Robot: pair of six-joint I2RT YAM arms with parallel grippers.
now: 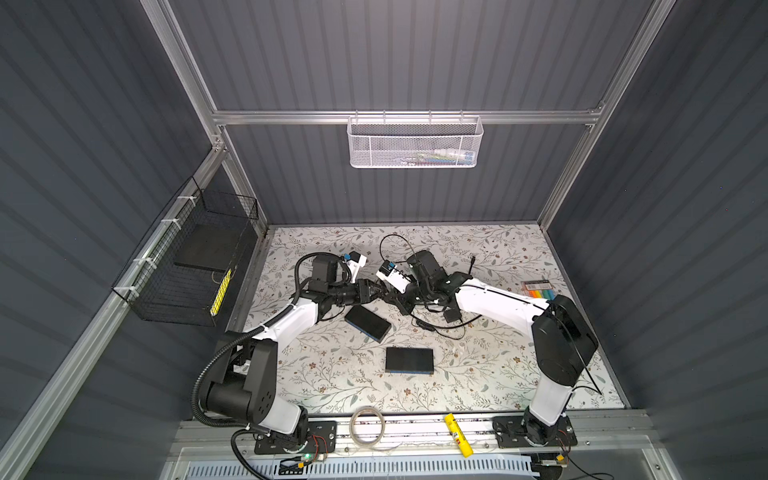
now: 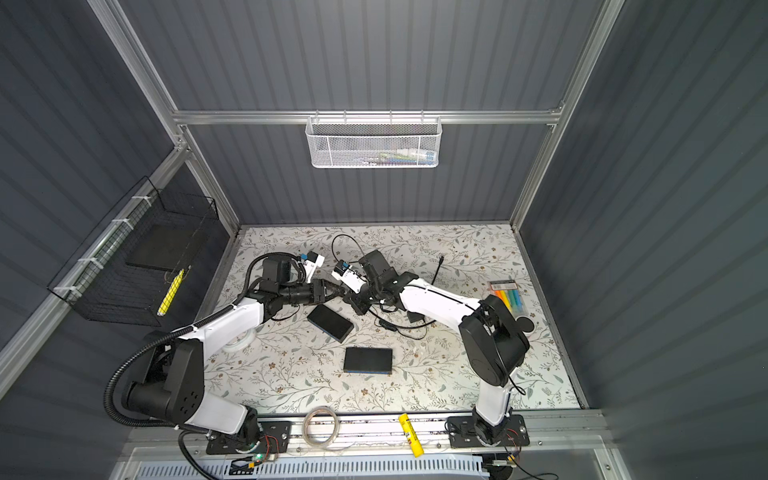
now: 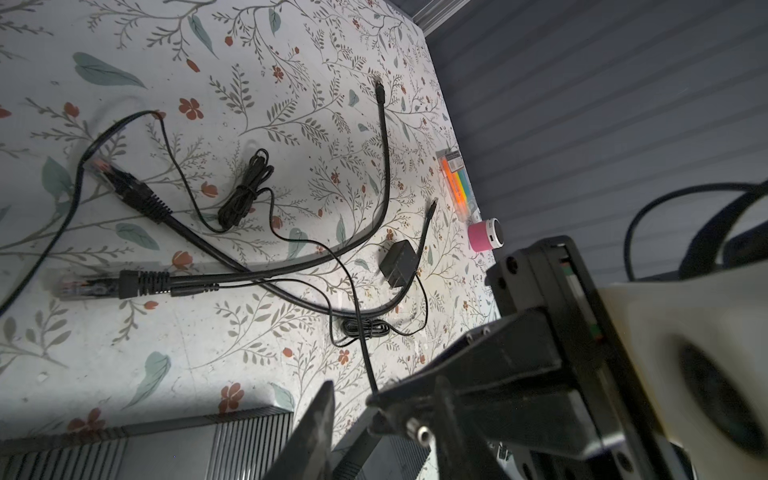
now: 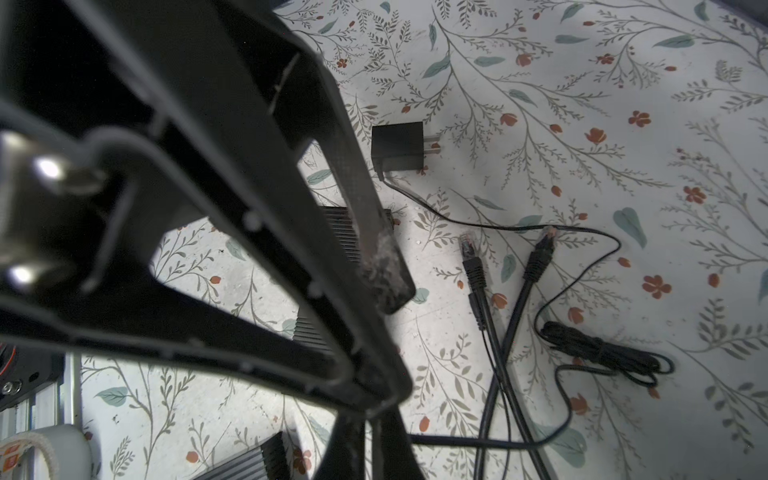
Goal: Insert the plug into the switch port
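Though hidden in both top views, plug [image 3: 79, 287] lies loose, left wrist view.

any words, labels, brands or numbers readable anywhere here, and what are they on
No text is legible in any view.
yellow tube: dark print on its label, too small to read.
marker pack: print on its header card, too blurred to read.
white roll: orange label marks, blurred and cut off at the picture's edge.
black adapter: no marking visible.
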